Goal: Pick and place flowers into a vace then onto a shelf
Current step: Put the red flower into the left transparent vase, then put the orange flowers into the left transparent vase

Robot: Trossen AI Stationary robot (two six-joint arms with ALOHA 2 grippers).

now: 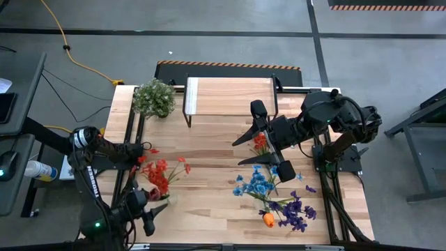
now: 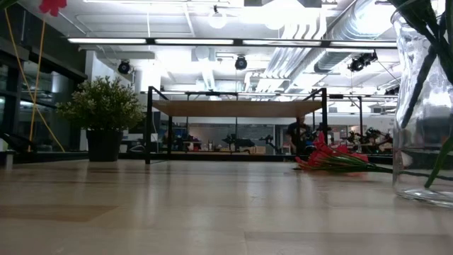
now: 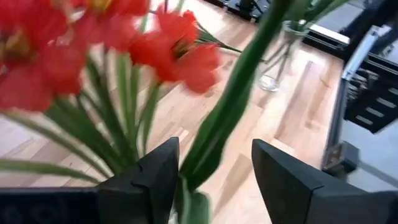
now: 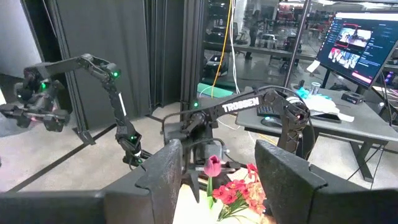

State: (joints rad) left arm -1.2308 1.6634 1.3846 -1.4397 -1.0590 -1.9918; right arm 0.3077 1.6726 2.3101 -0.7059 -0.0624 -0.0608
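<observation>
My left gripper (image 1: 152, 209) (image 3: 214, 180) hangs at the table's near left, open around the green stems (image 3: 211, 143) of a red flower bunch (image 1: 157, 174) (image 3: 180, 50). The bunch, with a dark red tulip (image 4: 212, 165), stands in a clear glass vase on the table. A clear glass vase (image 2: 425, 106) (image 3: 273, 62) with green stems in it stands at the near right. Blue blooms (image 1: 254, 185), purple blooms (image 1: 296, 213) and an orange tulip (image 1: 268, 219) spread out there. More red flowers (image 1: 261, 143) (image 2: 333, 159) lie on the table. My right gripper (image 1: 261, 150) (image 4: 217, 155) waits above them, open and holding nothing. The wooden shelf (image 1: 230, 96) (image 2: 237, 108) stands at the far middle. My left gripper has its fingers apart on either side of the bunch's stems. A thick green stem (image 3: 199, 168) lies against the inner side of one finger (image 3: 165, 180). The other finger (image 3: 280, 180) is clear of it.
A bushy pale-green potted plant (image 1: 155, 97) (image 2: 105, 113) stands left of the shelf at the far edge. Black rails run along the table's left (image 1: 132, 174) and right (image 1: 324, 188) sides. Bare wood lies between the two flower groups (image 1: 209, 181).
</observation>
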